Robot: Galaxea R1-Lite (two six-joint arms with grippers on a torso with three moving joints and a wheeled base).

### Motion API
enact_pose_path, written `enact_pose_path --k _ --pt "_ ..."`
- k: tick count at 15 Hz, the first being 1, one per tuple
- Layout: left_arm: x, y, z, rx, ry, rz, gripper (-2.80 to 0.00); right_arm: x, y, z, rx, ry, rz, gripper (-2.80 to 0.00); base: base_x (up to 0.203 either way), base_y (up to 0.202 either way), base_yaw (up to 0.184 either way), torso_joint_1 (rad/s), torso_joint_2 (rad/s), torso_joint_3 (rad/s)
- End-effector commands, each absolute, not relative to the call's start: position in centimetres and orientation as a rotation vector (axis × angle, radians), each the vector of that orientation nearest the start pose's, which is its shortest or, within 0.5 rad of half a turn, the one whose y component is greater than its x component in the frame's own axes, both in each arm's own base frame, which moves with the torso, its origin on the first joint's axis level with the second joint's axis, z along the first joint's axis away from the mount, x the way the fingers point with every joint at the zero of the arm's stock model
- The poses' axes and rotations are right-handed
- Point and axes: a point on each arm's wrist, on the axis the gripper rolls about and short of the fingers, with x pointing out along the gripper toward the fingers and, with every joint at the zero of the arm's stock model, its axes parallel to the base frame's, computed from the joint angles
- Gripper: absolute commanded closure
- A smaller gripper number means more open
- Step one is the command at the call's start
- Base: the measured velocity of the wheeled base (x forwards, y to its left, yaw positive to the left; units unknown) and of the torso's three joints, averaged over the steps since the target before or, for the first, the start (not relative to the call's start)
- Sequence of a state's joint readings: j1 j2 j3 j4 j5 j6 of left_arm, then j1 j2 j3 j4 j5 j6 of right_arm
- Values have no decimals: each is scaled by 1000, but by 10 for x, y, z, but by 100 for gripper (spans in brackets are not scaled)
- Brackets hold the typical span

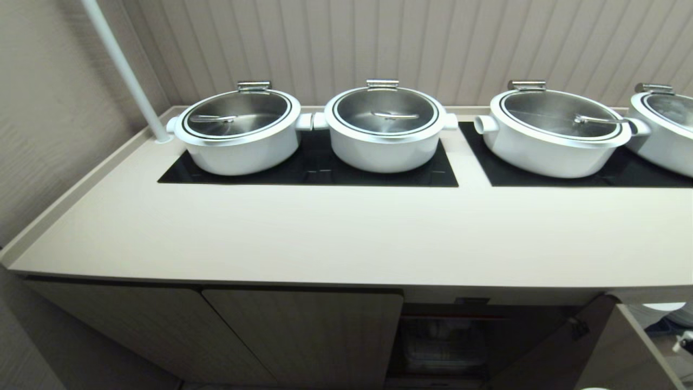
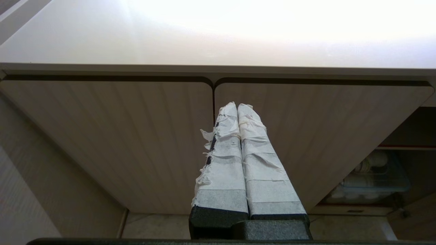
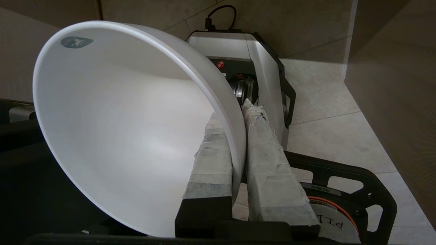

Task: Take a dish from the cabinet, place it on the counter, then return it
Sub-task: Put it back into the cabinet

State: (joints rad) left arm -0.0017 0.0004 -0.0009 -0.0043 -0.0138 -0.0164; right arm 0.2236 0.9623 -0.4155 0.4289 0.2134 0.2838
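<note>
My right gripper pinches the white bowl by its rim, one finger inside. My left gripper is clenched empty before the closed cabinet doors.

Fluted beige wall panels; pale tiled floor below.

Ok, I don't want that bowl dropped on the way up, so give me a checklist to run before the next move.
1. Right pincer clamped on the dish wall, one finger inside, one outside: ok.
2. Dish level: ok, it hangs roughly level.
3. Counter front strip bare for setting down: ok.
4. Pots standing back on the cooktop panels: ok.
5. Cabinet right door open for the return: ok.
6. Left pincer shut, parked before the closed doors: ok.
</note>
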Motion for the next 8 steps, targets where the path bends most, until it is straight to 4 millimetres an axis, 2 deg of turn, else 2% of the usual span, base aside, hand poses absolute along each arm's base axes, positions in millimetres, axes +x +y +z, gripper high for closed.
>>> enact_pose_path --k 1,8 --pt "-23 0 76 -17 -4 -15 0 72 21 134 253 1044 258 0 0 0 0 0 0 0" --pt "-23 0 76 -17 -5 -15 0 72 21 133 255 1053 254 0 0 0 0 0 0 0"
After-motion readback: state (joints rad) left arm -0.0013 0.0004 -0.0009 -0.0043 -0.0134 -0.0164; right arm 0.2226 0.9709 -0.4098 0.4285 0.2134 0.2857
